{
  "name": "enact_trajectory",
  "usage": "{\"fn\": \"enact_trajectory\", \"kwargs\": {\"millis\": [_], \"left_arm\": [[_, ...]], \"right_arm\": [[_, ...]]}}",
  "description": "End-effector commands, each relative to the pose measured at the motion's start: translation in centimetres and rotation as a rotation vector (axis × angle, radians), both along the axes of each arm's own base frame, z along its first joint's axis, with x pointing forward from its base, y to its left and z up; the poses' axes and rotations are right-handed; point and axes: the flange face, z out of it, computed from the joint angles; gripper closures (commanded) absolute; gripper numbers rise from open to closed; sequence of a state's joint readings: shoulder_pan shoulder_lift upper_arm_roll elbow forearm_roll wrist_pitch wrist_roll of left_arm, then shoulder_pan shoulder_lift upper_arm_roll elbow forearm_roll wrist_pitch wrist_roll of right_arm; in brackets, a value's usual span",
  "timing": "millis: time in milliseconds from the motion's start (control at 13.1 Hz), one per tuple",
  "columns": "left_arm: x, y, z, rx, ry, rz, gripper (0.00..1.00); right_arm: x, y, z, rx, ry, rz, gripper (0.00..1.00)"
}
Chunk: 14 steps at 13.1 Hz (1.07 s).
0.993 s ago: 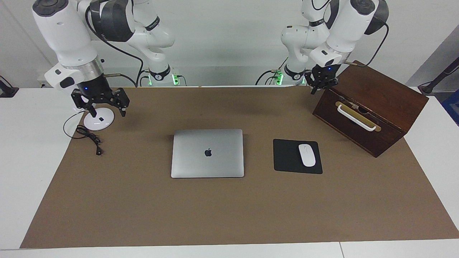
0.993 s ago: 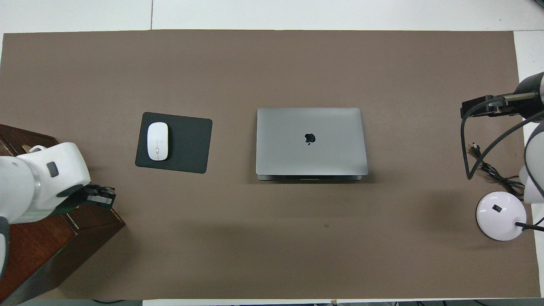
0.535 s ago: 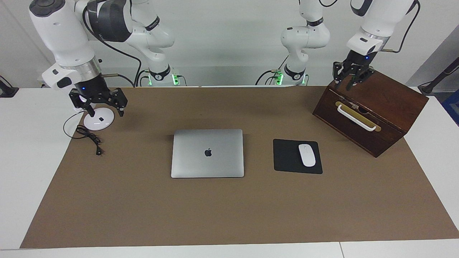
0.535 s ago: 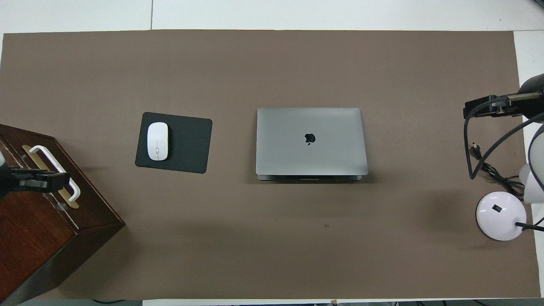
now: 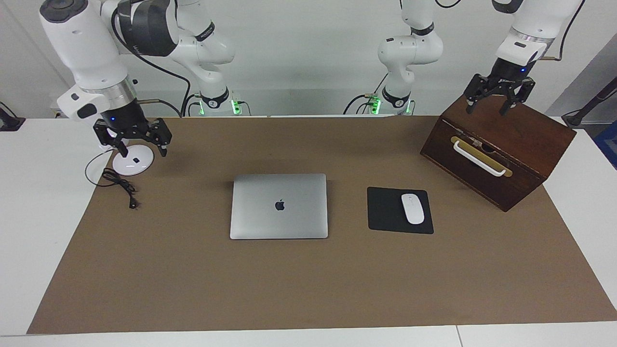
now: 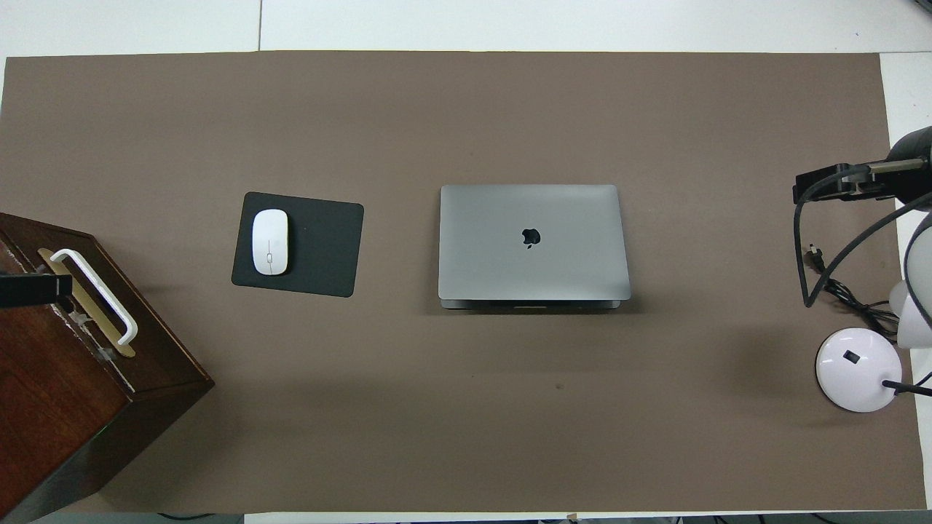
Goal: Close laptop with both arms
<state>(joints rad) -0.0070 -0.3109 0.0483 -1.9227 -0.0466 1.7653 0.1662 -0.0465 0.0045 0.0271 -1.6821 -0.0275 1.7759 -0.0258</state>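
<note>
A white tabletop (image 5: 29, 217) carries a brown mat (image 5: 193, 289); laptop (image 5: 279, 206), mouse pad (image 5: 385, 212), wooden box (image 5: 501, 144) and lamp base (image 5: 132, 163) lie on it.

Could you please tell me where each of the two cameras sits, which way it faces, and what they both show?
Facing view: high across the table, looking toward the robots; both arms show, cut off at the top, the left gripper open over the wooden box, the right gripper open over the white lamp base.
Overhead view: high above the robots' end, looking steeply down and forward; only black gripper parts and some of the white right arm show at the side edges.
Shared: the closed laptop, the white mouse on the black mouse pad, the box and the lamp base.
</note>
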Motion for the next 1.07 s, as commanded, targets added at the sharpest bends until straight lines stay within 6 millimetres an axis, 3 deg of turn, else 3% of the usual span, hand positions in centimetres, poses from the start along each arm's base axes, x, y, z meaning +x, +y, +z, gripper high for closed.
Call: {"fn": "enact_trajectory", "kwargs": {"millis": [0,153,305,535,993], "left_arm": [[2.2,0.2,1.9,0.016,0.033,0.004,0.0],[3.6,0.2,3.1,0.014,0.071,0.001,0.0],[4.6,0.1,3.0,0.012,0.088,-0.001,0.0],[5.5,0.1,1.5,0.01,0.121,0.0,0.0],[4.8,0.1,-0.6,0.015,0.226,-0.003,0.0]], "right_arm": [[-0.7,0.0,0.2,0.013,0.004,-0.019,0.0],[-0.8,0.1,0.3,0.013,0.006,-0.017,0.0],[-1.2,0.0,0.1,0.012,0.03,-0.013,0.0],[-1.5,0.0,-0.3,0.012,0.041,-0.013,0.0],[-1.9,0.1,-0.5,0.012,0.046,-0.013,0.0]]}}
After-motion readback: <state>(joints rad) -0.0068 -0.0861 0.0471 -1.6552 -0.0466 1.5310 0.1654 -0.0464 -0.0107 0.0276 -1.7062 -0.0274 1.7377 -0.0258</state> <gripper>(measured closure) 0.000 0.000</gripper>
